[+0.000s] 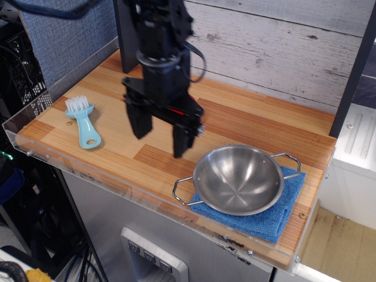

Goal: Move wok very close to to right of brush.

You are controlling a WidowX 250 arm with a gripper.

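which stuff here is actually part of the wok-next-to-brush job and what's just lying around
Part of the job:
- wok, sitting on the cloth at the right
- brush, lying at the left
- gripper, open, above the board between them

Just lying about:
- blue cloth under the wok
- red ball, mostly hidden behind the gripper

wok (238,179) on blue cloth (270,218), brush (84,122) far left, gripper (160,138) jaws apart between them
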